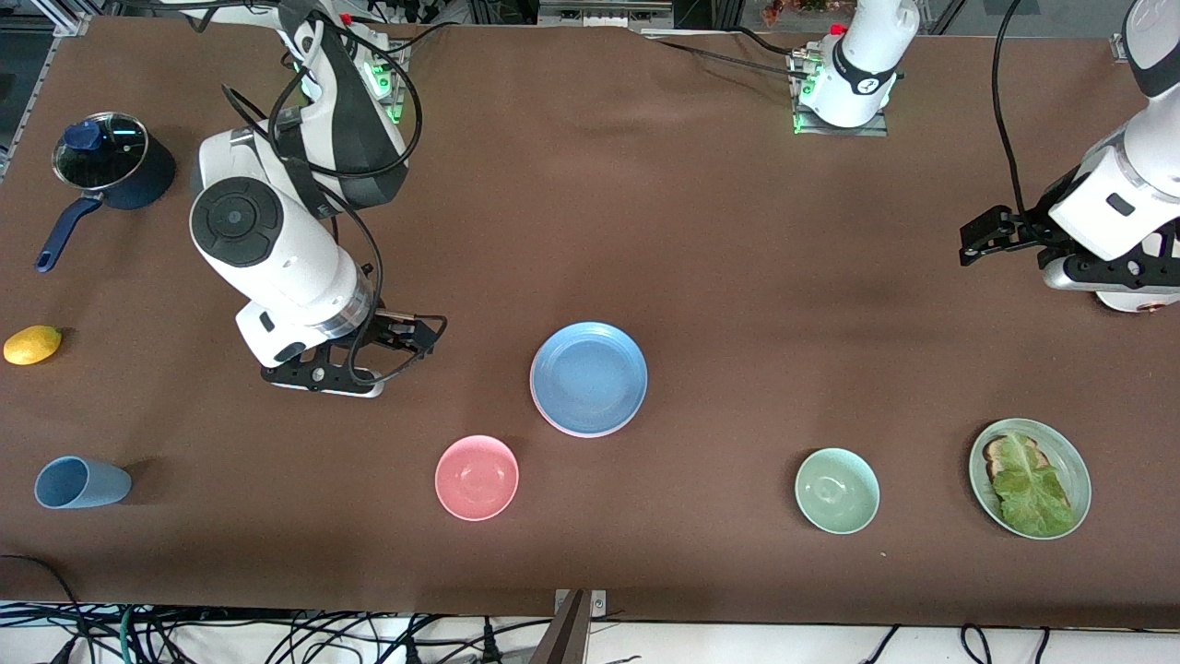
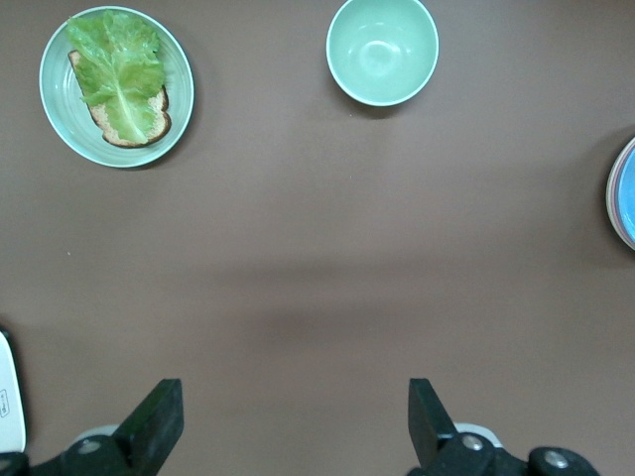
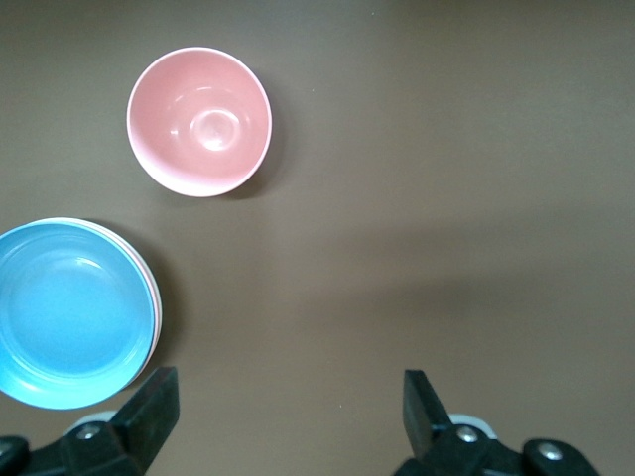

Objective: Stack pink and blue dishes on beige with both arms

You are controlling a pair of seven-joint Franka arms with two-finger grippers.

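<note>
The blue plate lies mid-table on top of a stack; it also shows in the right wrist view as the blue plate and at the edge of the left wrist view as the blue plate. A thin rim of the pink plate peeks out beneath it. The beige plate is hidden under them. My right gripper hangs open and empty over bare cloth beside the stack, toward the right arm's end. My left gripper is open and empty over bare cloth at the left arm's end.
A pink bowl and a pale green bowl sit nearer the front camera than the stack. A green plate holds toast and lettuce. A blue cup, lemon and pot occupy the right arm's end.
</note>
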